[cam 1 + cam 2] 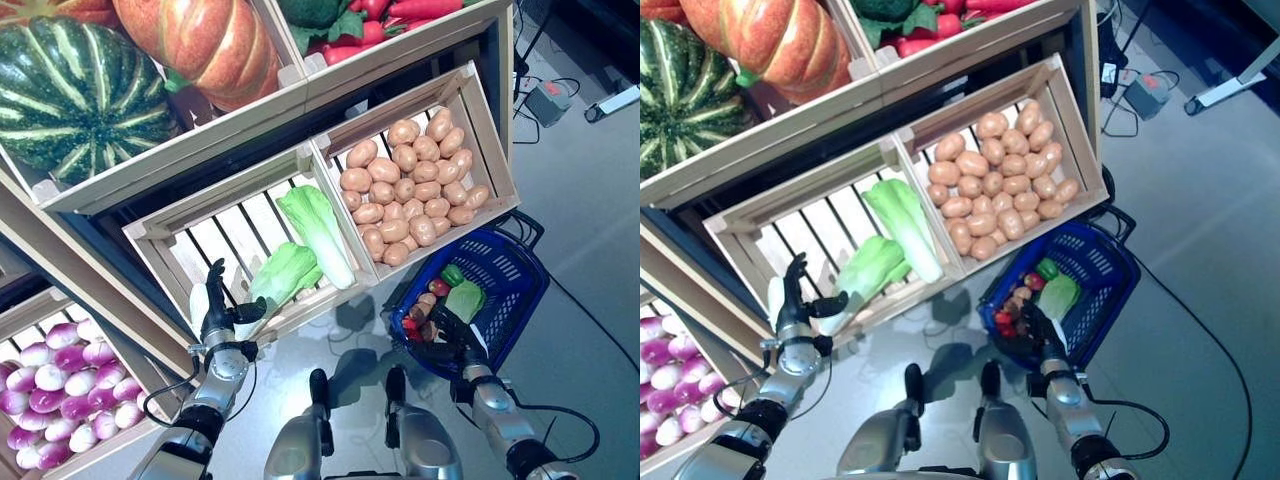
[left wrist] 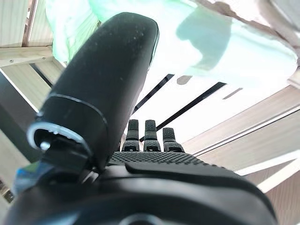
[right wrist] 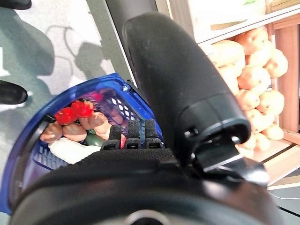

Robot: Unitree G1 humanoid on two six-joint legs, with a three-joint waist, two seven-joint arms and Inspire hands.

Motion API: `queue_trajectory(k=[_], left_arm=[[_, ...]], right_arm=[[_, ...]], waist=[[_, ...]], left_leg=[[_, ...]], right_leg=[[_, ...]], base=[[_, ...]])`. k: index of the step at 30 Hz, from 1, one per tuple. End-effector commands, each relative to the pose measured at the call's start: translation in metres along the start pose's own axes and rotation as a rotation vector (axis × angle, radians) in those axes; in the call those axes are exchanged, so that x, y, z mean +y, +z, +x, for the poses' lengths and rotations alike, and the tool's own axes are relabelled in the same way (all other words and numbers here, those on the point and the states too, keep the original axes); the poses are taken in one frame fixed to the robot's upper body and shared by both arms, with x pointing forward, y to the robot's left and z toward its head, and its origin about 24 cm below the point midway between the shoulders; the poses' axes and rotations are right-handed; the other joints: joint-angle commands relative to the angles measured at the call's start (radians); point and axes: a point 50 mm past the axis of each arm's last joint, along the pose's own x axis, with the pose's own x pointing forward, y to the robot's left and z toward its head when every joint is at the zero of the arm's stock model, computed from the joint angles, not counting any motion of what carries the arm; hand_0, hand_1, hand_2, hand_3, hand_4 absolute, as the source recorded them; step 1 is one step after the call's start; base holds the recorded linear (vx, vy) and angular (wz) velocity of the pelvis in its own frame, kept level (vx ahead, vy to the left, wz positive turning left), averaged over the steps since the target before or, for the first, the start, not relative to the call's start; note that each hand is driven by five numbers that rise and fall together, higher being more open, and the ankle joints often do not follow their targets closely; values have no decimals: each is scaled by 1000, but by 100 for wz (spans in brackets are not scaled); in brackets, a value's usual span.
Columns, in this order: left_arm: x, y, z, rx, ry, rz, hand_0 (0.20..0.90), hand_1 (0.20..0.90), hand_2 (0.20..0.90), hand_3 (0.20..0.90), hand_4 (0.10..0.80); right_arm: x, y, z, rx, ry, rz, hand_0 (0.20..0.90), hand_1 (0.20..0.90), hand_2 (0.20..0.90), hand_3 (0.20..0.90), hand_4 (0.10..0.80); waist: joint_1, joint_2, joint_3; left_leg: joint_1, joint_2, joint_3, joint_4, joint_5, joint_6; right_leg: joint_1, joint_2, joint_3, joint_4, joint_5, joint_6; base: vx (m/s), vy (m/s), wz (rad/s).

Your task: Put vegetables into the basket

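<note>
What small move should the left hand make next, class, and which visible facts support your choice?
Probably close the left hand round the nearer bok choy. The hand is open at the front edge of the slatted crate, right beside that bok choy, holding nothing, while the right hand sits at the blue basket, which already contains vegetables.

Bright, even light from overhead; soft shadows fall on the floor [image 1: 330, 345]. Past the left hand [image 2: 140, 187], the cabbage [image 2: 225, 42] glares, blurred.
</note>
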Motion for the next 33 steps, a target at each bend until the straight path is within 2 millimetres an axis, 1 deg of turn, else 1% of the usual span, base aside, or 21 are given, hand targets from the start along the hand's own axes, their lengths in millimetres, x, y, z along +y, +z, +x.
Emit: queue_trajectory(k=[1, 6, 10, 13, 17, 19, 24, 25, 27, 33], left_arm=[[17, 29, 24, -108, 74, -20, 900, 900, 900, 900, 800], [18, 36, 29, -115, 80, -15, 900, 900, 900, 900, 800], [20, 41, 35, -116, 89, -16, 900, 900, 900, 900, 800], [21, 42, 35, -116, 95, -15, 900, 900, 900, 900, 800], [23, 46, 39, -109, 92, -23, 900, 900, 900, 900, 800], [25, 47, 42, -101, 88, -24, 900, 900, 900, 900, 800], [28, 51, 48, -84, 95, -25, 900, 900, 900, 900, 800], [28, 51, 48, -84, 95, -25, 900, 900, 900, 900, 800], [31, 50, 51, -59, 103, -23, 900, 900, 900, 900, 800], [43, 49, 58, -5, 210, -25, 900, 900, 900, 900, 800]], right_arm=[[0, 29, 4, -157, -38, 72, 900, 900, 900, 900, 800], [0, 41, 10, -186, -39, 70, 900, 900, 900, 900, 800], [-5, 49, 14, -204, -68, 87, 900, 900, 900, 900, 800], [-7, 52, 14, -216, -81, 96, 900, 900, 900, 900, 800], [-9, 55, 15, -219, -87, 96, 900, 900, 900, 900, 800], [-9, 56, 15, -226, -84, 93, 900, 900, 900, 900, 800], [-8, 67, 19, -258, -75, 92, 900, 900, 900, 900, 800], [-8, 67, 19, -258, -75, 92, 900, 900, 900, 900, 800], [-9, 73, 21, -275, -78, 99, 900, 900, 900, 900, 800], [-11, 84, 26, -298, -98, 101, 900, 900, 900, 900, 800]], waist=[[11, -34, -33], [8, -39, -11], [4, -44, 2], [2, -46, 9], [-4, -54, 15], [-7, -56, 16], [-13, -59, 17], [-13, -58, 17], [-12, -59, 19], [-10, -59, 21]], left_leg=[[-117, -12, 30, 281, -170, -4], [-197, 5, 33, 409, -209, -9], [-275, 17, 38, 524, -257, -2], [-310, 22, 43, 578, -282, 3], [-403, 28, 34, 698, -336, 18], [-445, 34, 31, 750, -359, 20], [-518, 46, 24, 821, -388, 19], [-519, 46, 24, 822, -388, 19], [-557, 47, 17, 856, -400, 18], [-630, 42, 6, 903, -414, 13]], right_leg=[[-65, -23, -4, 212, -141, -73], [-149, -31, 3, 343, -185, -90], [-238, -42, 14, 470, -227, -100], [-281, -48, 23, 533, -245, -101], [-386, -53, 49, 664, -284, -98], [-432, -53, 59, 718, -301, -98], [-509, -44, 75, 787, -324, -103], [-511, -44, 75, 788, -324, -103], [-551, -46, 77, 824, -333, -101], [-628, -51, 76, 871, -342, -96]], base=[[-77, -37, -1], [-78, -28, -1], [-71, 4, -2], [-41, 15, -4], [-39, 20, -4], [-23, 12, -6], [-14, 11, -4], [0, 0, 0], [0, 0, 0], [0, 0, 0]])
